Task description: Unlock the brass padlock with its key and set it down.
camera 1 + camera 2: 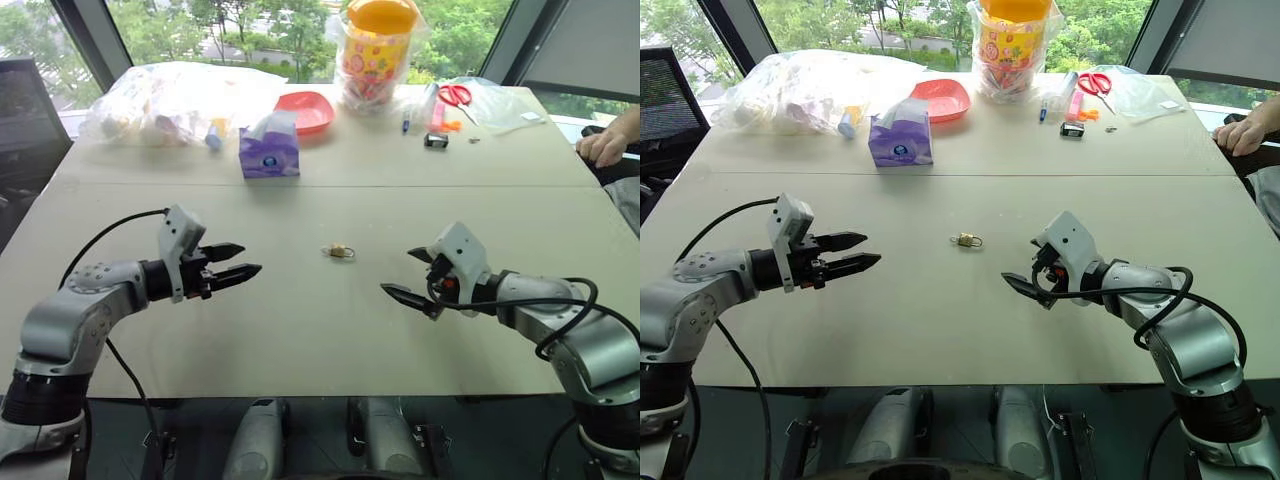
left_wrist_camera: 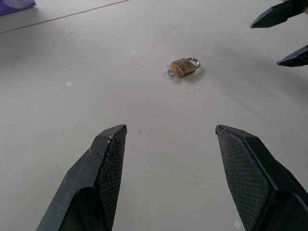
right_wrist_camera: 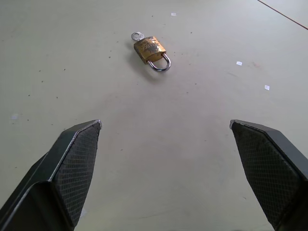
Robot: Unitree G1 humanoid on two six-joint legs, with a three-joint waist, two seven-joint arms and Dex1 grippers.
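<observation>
The brass padlock (image 1: pixel 340 251) lies flat on the grey table (image 1: pixel 300 330), midway between my two grippers. It is small and yellow-gold, with a thin silvery shackle. A silvery key head (image 3: pixel 137 35) sticks out of its bottom end. To the padlock's left, my left gripper (image 1: pixel 250 258) hovers above the table, open and empty, pointing toward it. On the other side my right gripper (image 1: pixel 397 270) points back at it, wide open and also empty. The padlock (image 2: pixel 184 66) sits a short way beyond the fingertips in each wrist view.
At the table's far side stand a purple tissue box (image 1: pixel 268 150), a red bowl (image 1: pixel 305 108), clear plastic bags (image 1: pixel 170 100), a bagged yellow-lidded container (image 1: pixel 378 50) and red-handled scissors (image 1: pixel 455 95). A person's hand (image 1: pixel 605 145) rests at the far right edge.
</observation>
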